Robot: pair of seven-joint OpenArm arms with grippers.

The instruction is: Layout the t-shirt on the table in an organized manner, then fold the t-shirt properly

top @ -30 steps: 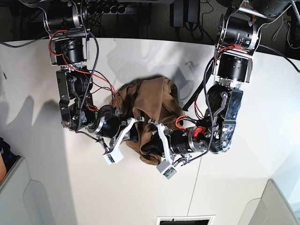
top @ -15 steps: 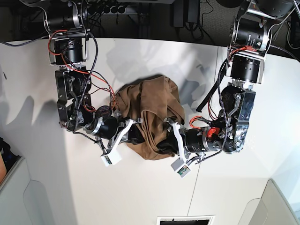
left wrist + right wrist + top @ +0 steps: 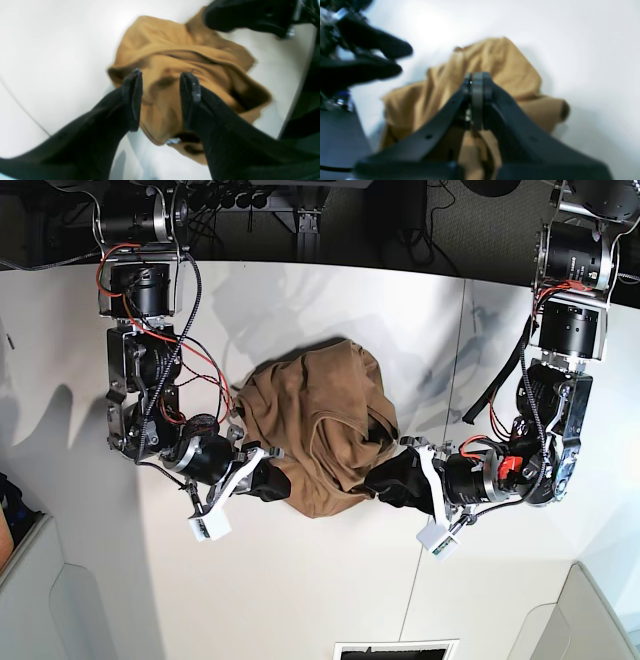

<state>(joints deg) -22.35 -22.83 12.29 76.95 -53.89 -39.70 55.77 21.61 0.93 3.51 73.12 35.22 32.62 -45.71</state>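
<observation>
The tan t-shirt [image 3: 315,430] lies crumpled in a heap mid-table [image 3: 330,580]. My left gripper [image 3: 385,478] is at its lower right edge. In the left wrist view, it [image 3: 161,85] is open and empty, with the shirt [image 3: 175,50] lying below and beyond the fingertips. My right gripper [image 3: 283,478] is at the shirt's lower left edge. In the right wrist view, it [image 3: 477,82] is shut over the cloth [image 3: 495,55], apparently pinching a fold. That view is blurred.
A thin seam [image 3: 440,450] runs down the white tabletop right of the shirt. Grey bin corners stand at the front left [image 3: 30,580] and front right [image 3: 590,610]. A dark slot [image 3: 395,650] sits at the front edge. Cables and motors line the back edge.
My left gripper has drawn back to the right off the shirt. My right arm has shifted left. The shirt heap has spread a little wider.
</observation>
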